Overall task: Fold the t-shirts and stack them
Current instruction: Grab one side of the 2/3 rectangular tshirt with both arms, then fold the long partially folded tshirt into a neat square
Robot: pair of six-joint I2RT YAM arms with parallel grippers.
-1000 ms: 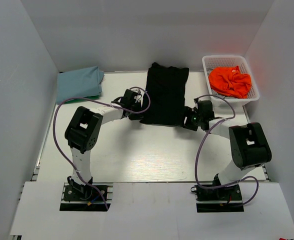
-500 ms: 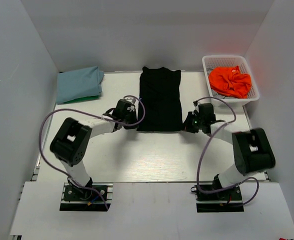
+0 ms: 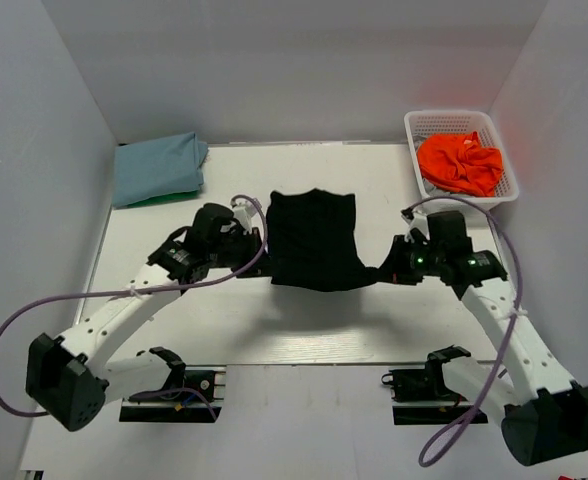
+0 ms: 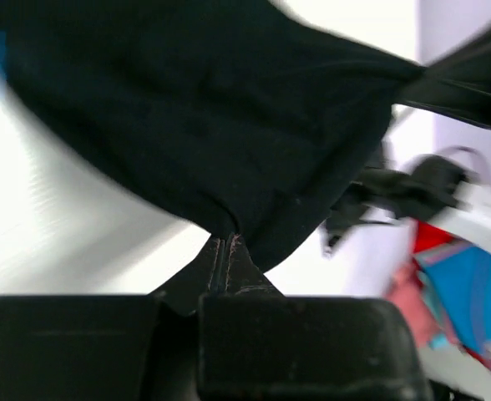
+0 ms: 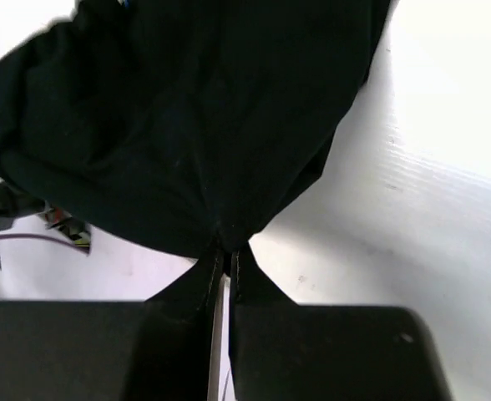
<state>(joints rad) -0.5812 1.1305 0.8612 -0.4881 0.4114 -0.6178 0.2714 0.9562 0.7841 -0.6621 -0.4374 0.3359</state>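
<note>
Both arms were stretched forward over the white table (image 3: pixel 304 335). Each elbow was thrown outward past its own base, and each forearm slanted inward toward the middle.

The left gripper (image 3: pixel 258 252) pointed right at the near left corner of the large black short-sleeved cotton t-shirt (image 3: pixel 314 240). The right gripper (image 3: pixel 388 270) pointed left at the near right corner. The shirt hung as a folded panel between them. Its near hem sagged in a shallow curve from one corner to the other and cast a soft shadow on the table below. Whether its far edge rested on the table could not be told from above.

In the left wrist view, the left gripper (image 4: pixel 227 244) had its two dark fingers pressed together with a pinch of the black cloth (image 4: pixel 212 109) caught between the tips, and the fabric fanned out away from them. The right wrist view showed the same thing. The right gripper (image 5: pixel 226 251) was clamped tight on a gathered fold of the shirt (image 5: pixel 187 125), which spread upward above the white surface.

At the far left corner of the table lay a folded light blue tee (image 3: pixel 159 167), with a strip of green tee (image 3: pixel 169 197) showing under its near edge. At the far right stood a white plastic mesh basket (image 3: pixel 414 128) with a crumpled orange tee (image 3: pixel 461 163) inside it. Both lay well apart from the black shirt.
</note>
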